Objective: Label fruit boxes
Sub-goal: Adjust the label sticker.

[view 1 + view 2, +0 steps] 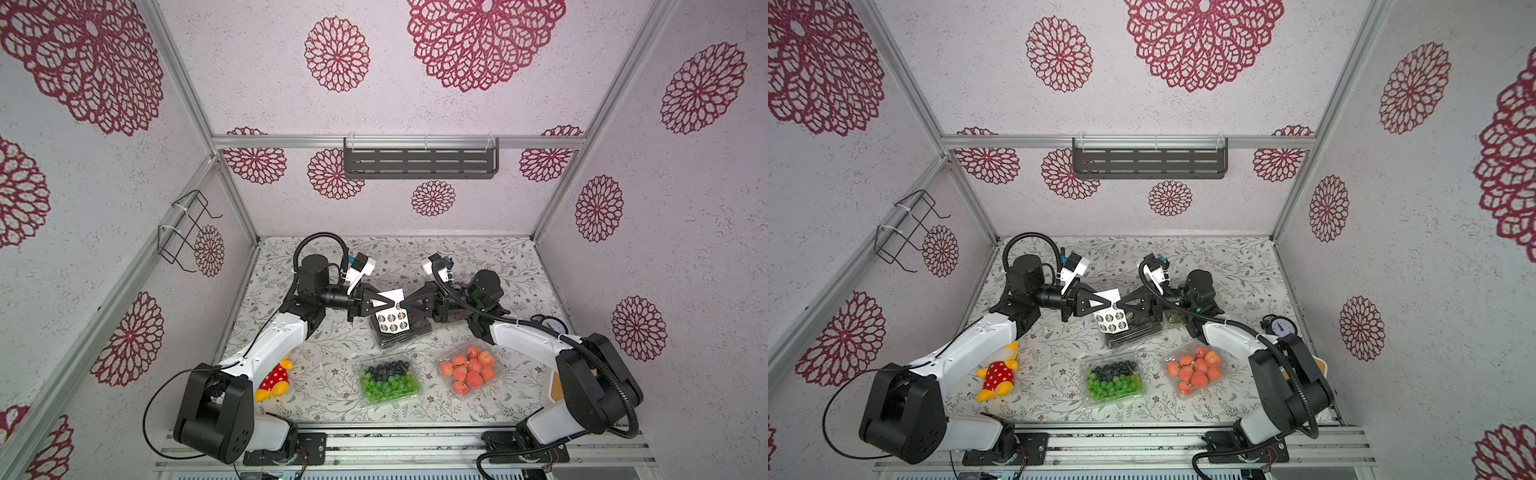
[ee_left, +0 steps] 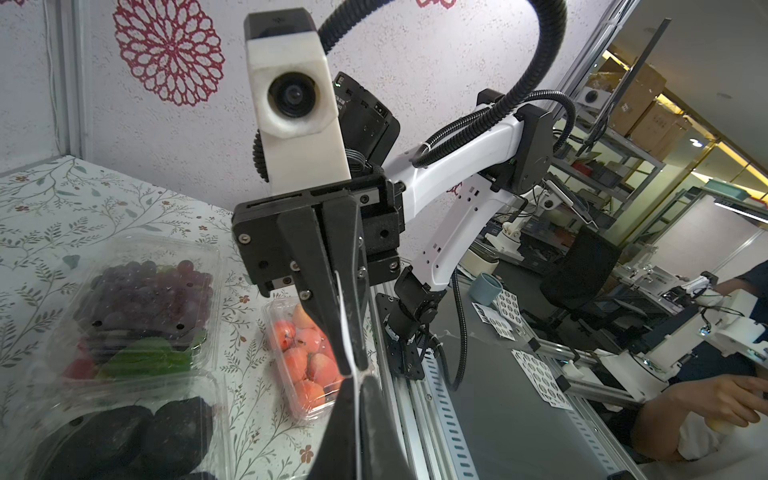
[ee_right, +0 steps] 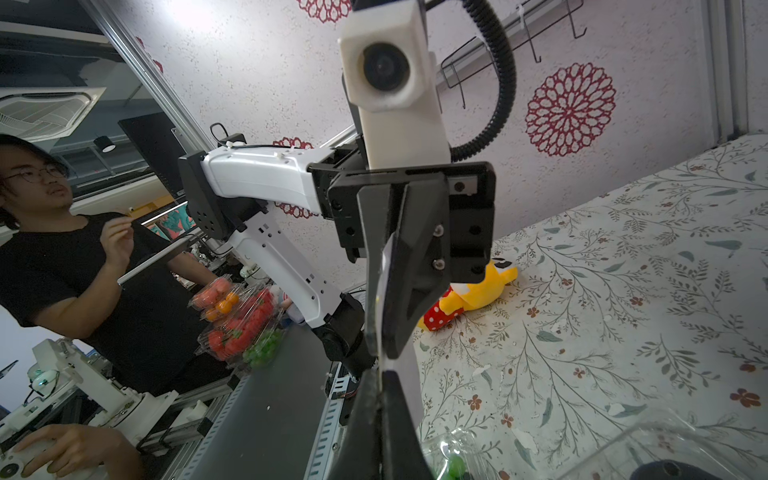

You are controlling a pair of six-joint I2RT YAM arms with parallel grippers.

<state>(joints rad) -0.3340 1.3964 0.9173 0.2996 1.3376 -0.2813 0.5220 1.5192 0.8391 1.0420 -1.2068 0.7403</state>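
Note:
Both grippers meet tip to tip above the middle of the table, each shut on the white sticker sheet [image 1: 390, 319], which hangs between them. My left gripper [image 1: 387, 304] pinches its upper edge; my right gripper [image 1: 400, 307] pinches its right edge. Edge-on, the sheet [image 2: 347, 324] shows as a thin white line between the jaws. Under it lies the fruit box of black fruit [image 2: 137, 432], with the dark purple one [image 2: 145, 299] beyond. The green-and-blue box [image 1: 388, 380] and the orange-red box [image 1: 469, 370] sit nearer the front.
A red-and-yellow plush toy [image 1: 274, 380] lies by the left arm's base. A small clock [image 1: 548, 322] stands at the right edge behind the right arm. A dark shelf [image 1: 419, 160] hangs on the back wall, a wire rack [image 1: 187, 228] on the left wall.

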